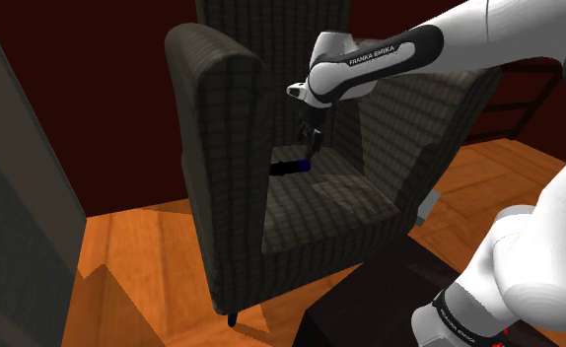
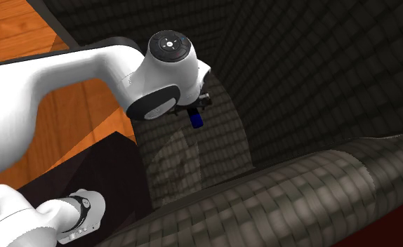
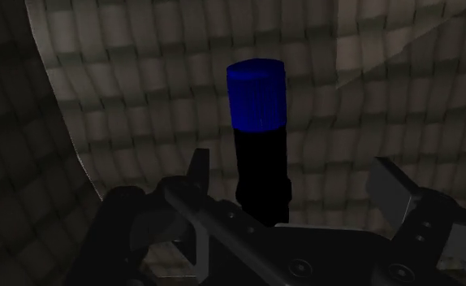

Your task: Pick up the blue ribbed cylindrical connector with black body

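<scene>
Shoulder view: a white arm (image 1: 389,54) reaches in from 2 o'clock over a dark checked armchair (image 1: 227,197), and its black gripper (image 1: 309,140) points down at the seat. Directly below it, at 6 o'clock from the fingertips, the connector (image 1: 291,166) lies level by the inner face of the chair's side. Its blue ribbed end points toward 3 o'clock and its black body toward 9 o'clock. Orange wooden floor (image 1: 143,266) shows around the chair, and the dark stand (image 1: 370,306) sits at 5 o'clock. In the second exterior view, the blue tip of the connector (image 2: 196,121) shows at 6 o'clock just under the gripper (image 2: 193,109). Wrist view: the jaws stand wide apart with the connector (image 3: 258,138) between them, closer to one finger (image 3: 197,172). Neither finger visibly touches it, and the checked seat fabric lies behind it.
</scene>
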Tool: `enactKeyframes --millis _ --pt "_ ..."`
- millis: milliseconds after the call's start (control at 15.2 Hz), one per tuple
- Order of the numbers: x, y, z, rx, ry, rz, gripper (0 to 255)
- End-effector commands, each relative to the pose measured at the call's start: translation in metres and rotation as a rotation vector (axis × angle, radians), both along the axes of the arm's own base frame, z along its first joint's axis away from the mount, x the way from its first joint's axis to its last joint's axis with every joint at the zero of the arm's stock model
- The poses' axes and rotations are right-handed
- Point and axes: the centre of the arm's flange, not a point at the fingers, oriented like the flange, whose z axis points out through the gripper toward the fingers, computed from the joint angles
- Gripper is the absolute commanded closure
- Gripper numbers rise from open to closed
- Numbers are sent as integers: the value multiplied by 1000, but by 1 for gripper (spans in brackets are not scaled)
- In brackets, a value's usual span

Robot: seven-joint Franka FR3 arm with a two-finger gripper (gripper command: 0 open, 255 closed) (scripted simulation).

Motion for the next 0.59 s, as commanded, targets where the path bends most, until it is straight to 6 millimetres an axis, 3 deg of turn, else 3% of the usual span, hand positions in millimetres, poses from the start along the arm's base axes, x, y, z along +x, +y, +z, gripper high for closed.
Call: enactKeyframes --millis 0,198,528 --pt "14 13 -18 -1 5 100 0" --pt "28 31 -39 -2 12 210 0" --pt "28 31 -66 -2 12 210 0"
